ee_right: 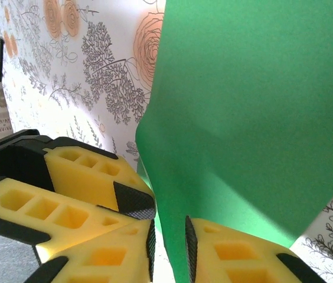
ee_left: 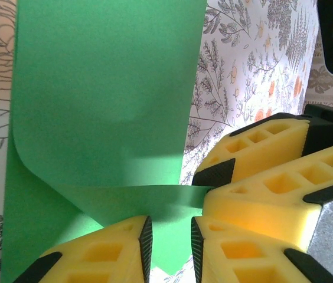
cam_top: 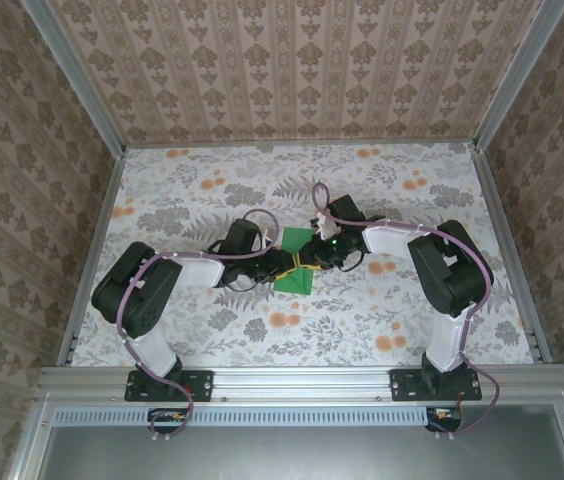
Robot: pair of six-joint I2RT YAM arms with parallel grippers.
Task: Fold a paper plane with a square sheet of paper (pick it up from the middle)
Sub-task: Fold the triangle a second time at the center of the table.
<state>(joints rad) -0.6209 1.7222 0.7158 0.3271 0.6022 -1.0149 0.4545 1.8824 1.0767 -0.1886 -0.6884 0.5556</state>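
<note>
The square sheet of paper lies mid-worktop, one edge curled up. Left hand and right hand straddle the sheet, fingers narrowly apart. Close both evenly to avoid stray creases.

Top view high, rear, looking down on table; wrist views close-up — all share green sheet.

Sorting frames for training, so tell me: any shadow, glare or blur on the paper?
Top external: even light, sharp, paper small. Left wrist: a dark shadow band crosses the paper near its curled fold; no glare. Right wrist: paper unevenly lit, a diagonal shadow edge crossing it, brighter low down; cloth beside it bright, slightly washed out.
</note>
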